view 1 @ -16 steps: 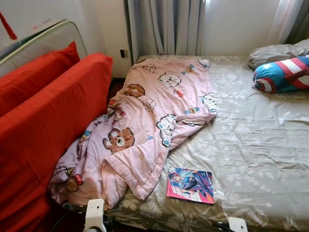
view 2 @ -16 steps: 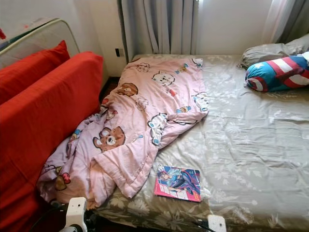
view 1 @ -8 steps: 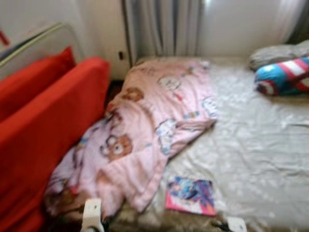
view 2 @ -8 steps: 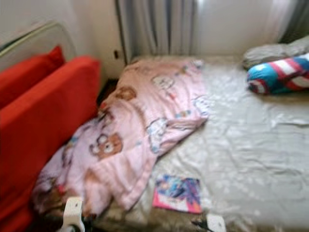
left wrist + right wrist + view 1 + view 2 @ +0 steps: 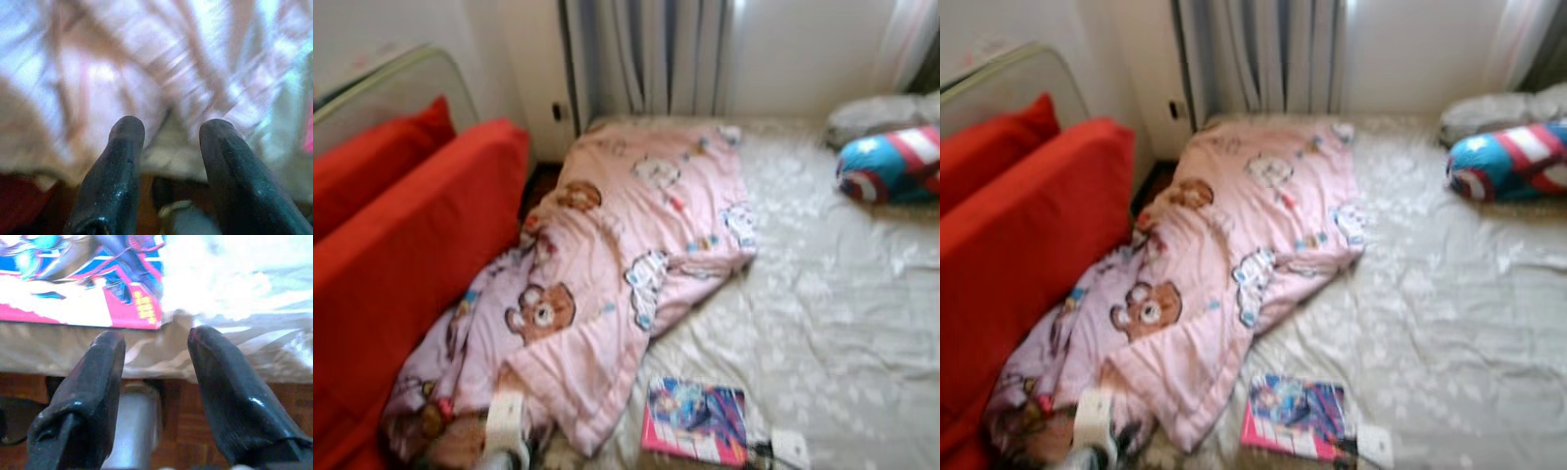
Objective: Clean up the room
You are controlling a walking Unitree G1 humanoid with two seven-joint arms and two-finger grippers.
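Bed (image 5: 842, 294) in grey floral sheet, pink cartoon blanket (image 5: 607, 274) heaped along its left side, comic book (image 5: 697, 421) near front edge, left gripper (image 5: 168, 132) spread before blanket, right gripper (image 5: 156, 345) spread just short of book, red sofa (image 5: 401, 255) at left

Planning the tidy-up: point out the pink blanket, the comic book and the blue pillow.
pink blanket (image 5: 636, 225), left eye view, its middle.
comic book (image 5: 697, 421), left eye view, its cover.
blue pillow (image 5: 1513, 159), right eye view, its striped side.

A pink cartoon-print blanket (image 5: 607, 284) lies crumpled along the bed's left side, its near-left corner spilling over the edge. A colourful comic book (image 5: 697, 421) lies flat near the bed's near edge, just right of the blanket.
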